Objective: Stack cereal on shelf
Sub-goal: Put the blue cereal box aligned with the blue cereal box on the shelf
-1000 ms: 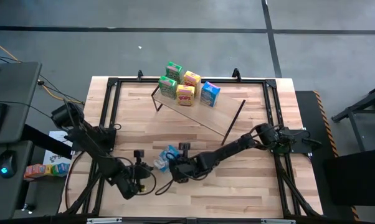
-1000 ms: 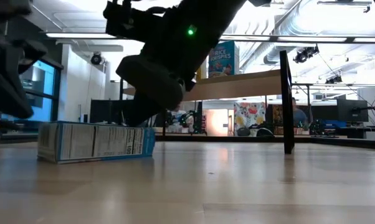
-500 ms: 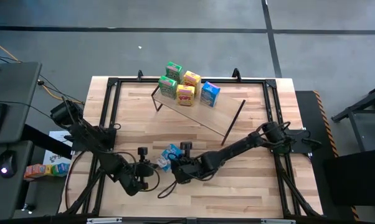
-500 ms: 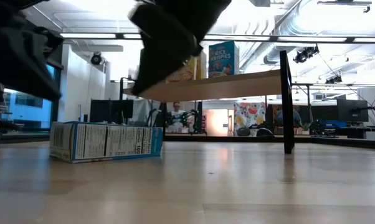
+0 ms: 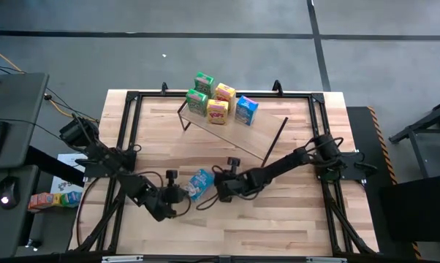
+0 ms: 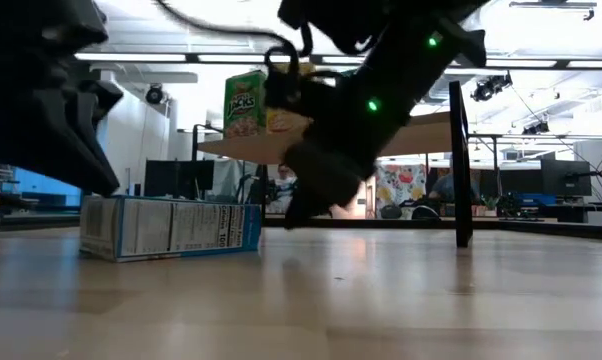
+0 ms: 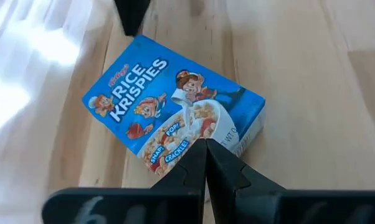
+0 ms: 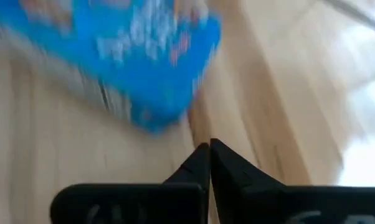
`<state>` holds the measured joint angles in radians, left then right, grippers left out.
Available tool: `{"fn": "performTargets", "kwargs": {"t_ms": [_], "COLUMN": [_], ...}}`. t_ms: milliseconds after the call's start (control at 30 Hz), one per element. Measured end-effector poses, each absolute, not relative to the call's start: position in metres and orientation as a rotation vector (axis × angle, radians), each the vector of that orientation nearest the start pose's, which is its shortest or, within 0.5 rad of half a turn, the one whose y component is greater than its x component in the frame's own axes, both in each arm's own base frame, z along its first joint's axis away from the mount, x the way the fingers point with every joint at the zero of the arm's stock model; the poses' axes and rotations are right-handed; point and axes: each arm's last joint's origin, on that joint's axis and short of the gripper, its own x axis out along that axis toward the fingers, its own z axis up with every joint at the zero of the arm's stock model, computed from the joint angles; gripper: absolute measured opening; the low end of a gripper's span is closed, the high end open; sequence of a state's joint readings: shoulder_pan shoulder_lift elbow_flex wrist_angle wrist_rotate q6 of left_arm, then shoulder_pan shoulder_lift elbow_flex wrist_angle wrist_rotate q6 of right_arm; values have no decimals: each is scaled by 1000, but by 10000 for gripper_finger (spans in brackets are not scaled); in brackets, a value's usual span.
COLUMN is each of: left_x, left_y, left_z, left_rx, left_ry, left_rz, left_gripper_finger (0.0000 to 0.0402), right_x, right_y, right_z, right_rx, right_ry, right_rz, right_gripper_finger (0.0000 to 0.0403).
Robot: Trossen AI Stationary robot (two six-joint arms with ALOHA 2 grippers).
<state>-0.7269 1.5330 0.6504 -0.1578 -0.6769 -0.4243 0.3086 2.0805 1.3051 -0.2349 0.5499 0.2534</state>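
High view shows a blue Rice Krispies box (image 5: 200, 183) lying flat on the wooden table (image 5: 293, 226), between the two end effectors and well apart from the shelf (image 5: 238, 139); the left end effector (image 5: 177, 193) sits just beside the box on its left side, fingers pressed together and holding nothing; the right end effector (image 5: 221, 183) sits just beside the box on its right, likewise shut and empty; the shelf, a long light-wood board on thin black rod legs, runs at a slant across the far half of the table; on its far end stand five boxes in a cluster: a green box (image 5: 204, 82), a second green box (image 5: 196, 101), a yellow box (image 5: 224, 92), a second yellow box (image 5: 217, 111) and a blue box (image 5: 246, 110); left wrist view has the Rice Krispies box (image 7: 175, 106) face up, printed front towards the camera, with the closed fingertips (image 7: 206, 163) at its near edge; whether they touch it I cannot tell; right wrist view shows the same box (image 8: 125, 56) blurred, just beyond the shut fingers (image 8: 207, 163); low view shows the box (image 6: 171, 227) lying on its broad face on the table, and a green box (image 6: 245, 103) upright on the shelf (image 6: 381, 138) behind.
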Motion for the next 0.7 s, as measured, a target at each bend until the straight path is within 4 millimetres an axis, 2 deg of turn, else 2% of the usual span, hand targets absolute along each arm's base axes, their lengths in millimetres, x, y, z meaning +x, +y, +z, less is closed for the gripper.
{"fn": "performTargets", "kwargs": {"t_ms": [67, 200, 400, 700], "left_x": [205, 202, 199, 187], "left_y": [-154, -151, -149, -158], "left_z": [133, 127, 123, 119], "left_rx": [226, 187, 146, 84], "left_ry": [749, 715, 730, 759], "left_rz": [123, 121, 116, 70], "left_gripper_finger": [0, 0, 0, 0], "right_x": [401, 402, 406, 422], "right_y": [109, 104, 100, 123], "right_z": [130, 124, 122, 152], "right_rx": [-152, -119, -44, -48], "right_ry": [816, 791, 711, 556], "right_rz": [-333, -299, -254, -160], "right_gripper_finger": [0, 0, 0, 0]}}
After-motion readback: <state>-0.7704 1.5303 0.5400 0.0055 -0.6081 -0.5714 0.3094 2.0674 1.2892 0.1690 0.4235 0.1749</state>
